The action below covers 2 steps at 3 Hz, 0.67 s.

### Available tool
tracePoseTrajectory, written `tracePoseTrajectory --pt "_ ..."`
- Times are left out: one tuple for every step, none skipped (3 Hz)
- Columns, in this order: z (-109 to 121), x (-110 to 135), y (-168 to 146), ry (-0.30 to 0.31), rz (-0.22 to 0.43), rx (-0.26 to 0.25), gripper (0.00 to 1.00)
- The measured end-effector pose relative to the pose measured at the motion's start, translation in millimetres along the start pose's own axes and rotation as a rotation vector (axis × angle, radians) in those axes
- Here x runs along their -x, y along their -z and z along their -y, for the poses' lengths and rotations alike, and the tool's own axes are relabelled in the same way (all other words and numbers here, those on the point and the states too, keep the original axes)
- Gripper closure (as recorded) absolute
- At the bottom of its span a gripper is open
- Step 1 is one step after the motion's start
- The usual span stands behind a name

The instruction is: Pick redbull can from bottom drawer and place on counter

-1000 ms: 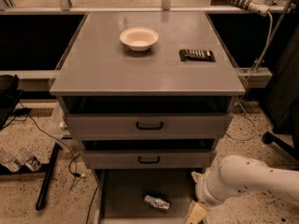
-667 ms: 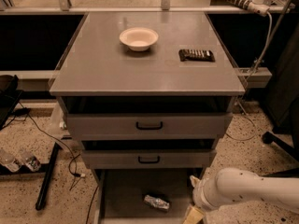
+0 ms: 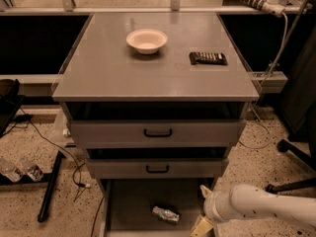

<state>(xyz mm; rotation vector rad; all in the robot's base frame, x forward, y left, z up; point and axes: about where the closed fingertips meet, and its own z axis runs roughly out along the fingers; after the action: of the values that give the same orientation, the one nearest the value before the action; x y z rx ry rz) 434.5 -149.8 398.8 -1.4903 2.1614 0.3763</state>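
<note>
Presently, the redbull can point(image 3: 165, 214) lay on its side on the floor of the bottom drawer point(image 3: 133, 199), which stood pulled open. The gripper point(image 3: 203, 209) hung at the drawer's right edge, just beside the can and not touching it, its two fingers spread apart and holding nothing. On the counter point(image 3: 148, 80) sat a white bowl point(image 3: 146, 40) and a dark ribbed object point(image 3: 208, 58), well apart
</note>
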Motion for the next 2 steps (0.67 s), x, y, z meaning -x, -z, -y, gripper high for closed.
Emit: tracePoseTrajectory --pt "0 0 0 0.0 0.0 0.0 0.0" --pt "5 -6 -31 0.025 -0.003 0.005 0.0"
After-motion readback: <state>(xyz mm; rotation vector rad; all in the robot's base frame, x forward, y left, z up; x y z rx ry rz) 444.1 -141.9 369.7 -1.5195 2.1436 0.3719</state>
